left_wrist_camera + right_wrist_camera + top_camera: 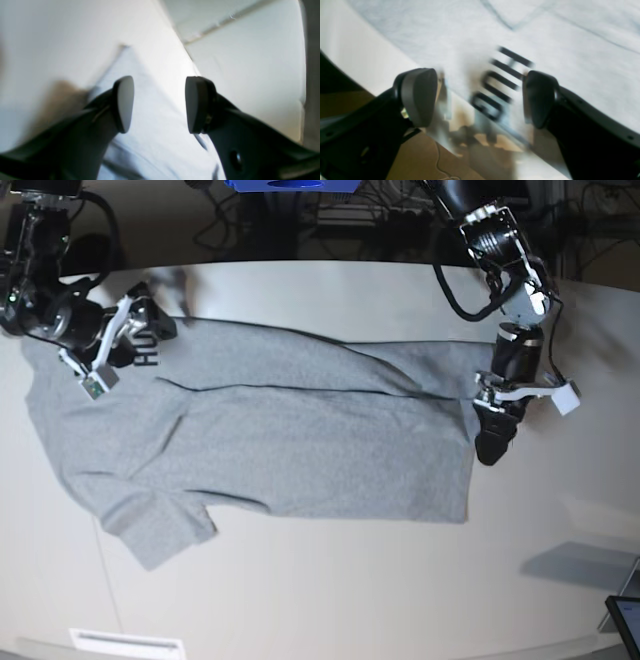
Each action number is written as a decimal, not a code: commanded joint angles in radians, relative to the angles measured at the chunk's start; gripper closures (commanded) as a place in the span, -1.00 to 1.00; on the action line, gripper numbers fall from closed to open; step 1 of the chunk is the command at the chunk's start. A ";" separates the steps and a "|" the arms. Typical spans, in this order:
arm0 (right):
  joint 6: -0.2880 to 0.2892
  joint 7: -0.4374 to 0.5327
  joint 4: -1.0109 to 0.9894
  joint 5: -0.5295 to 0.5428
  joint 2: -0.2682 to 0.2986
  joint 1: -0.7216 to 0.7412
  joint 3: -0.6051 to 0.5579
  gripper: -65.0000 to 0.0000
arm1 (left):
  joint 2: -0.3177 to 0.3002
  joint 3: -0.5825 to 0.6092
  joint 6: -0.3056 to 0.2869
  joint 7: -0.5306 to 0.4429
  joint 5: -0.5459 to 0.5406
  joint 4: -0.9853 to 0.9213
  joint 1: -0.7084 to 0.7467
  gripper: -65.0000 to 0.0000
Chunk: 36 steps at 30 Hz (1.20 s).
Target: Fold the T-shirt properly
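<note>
T-shirt (270,440): heather-grey, spread flat on worktop (400,580), lengthwise crease, black lettering at corner. Left claw (160,105) spread, empty. Right claw (480,97) spread, empty.

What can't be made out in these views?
- Lettering on the T-shirt: blurred in the right wrist view, mostly covered by the right hand in the base view; word unreadable.
- Left wrist view: motion blur smears the table at left.
- Left hand: in the base view its opening is too small to judge.
</note>
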 commanded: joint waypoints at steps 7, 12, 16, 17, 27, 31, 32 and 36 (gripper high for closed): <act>0.002 0.052 0.016 0.015 0.018 0.011 -0.020 -0.58 | 0.005 0.014 -0.011 -0.013 -0.013 0.134 0.189 0.26; 0.002 0.049 0.021 0.015 0.016 0.011 -0.020 -0.58 | -0.003 0.005 -0.011 -0.013 -0.005 0.109 0.237 1.00; 0.002 0.048 0.024 0.018 0.015 0.009 -0.020 -0.58 | -0.042 0.013 -0.011 -0.013 -0.005 0.061 0.217 1.00; 0.002 0.048 0.027 0.020 0.015 0.009 -0.020 -0.58 | -0.044 0.013 -0.010 -0.013 -0.004 0.054 0.209 1.00; 0.002 0.046 0.197 0.018 0.016 0.011 -0.182 -0.58 | -0.085 0.036 -0.010 -0.013 0.094 -0.051 0.171 1.00; 0.002 0.049 0.197 0.018 0.016 0.014 -0.280 -0.58 | -0.081 0.052 -0.010 -0.013 0.199 -0.054 0.171 1.00; 0.002 0.051 0.197 0.018 0.016 0.017 -0.306 -0.58 | -0.081 0.052 -0.010 -0.013 0.199 -0.054 0.172 1.00; 0.002 0.052 0.197 0.021 0.010 0.052 -0.399 -0.54 | -0.082 0.054 -0.010 -0.013 0.199 -0.054 0.180 1.00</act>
